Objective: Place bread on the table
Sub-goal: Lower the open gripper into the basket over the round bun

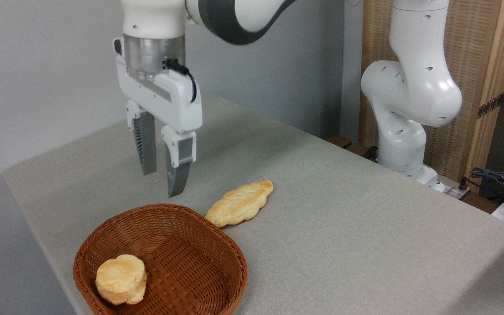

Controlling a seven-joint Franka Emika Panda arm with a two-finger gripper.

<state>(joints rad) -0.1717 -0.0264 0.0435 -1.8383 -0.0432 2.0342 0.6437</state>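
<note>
— Bread first: where are you seeing the two pieces sitting?

— You are looking at the braided loaf [239, 204] lying flat on the table [344, 227], its near end just beside the rim of the basket [217, 236]. The round bun [120, 279] is resting inside that basket, against its near left wall.

— And what are you getting from the gripper [162, 181]?

— You are seeing it hanging above the far rim of the basket, pointing straight down, with nothing between its fingers [178, 173]. The jaws are standing apart with a wide gap, released and empty, and they are touching neither piece.

— Where is the arm [409, 96] standing for you?

— Its white base is rising at the far right edge of the table, in front of a wooden panel [475, 65], with cables [497, 179] lying beside it.
</note>
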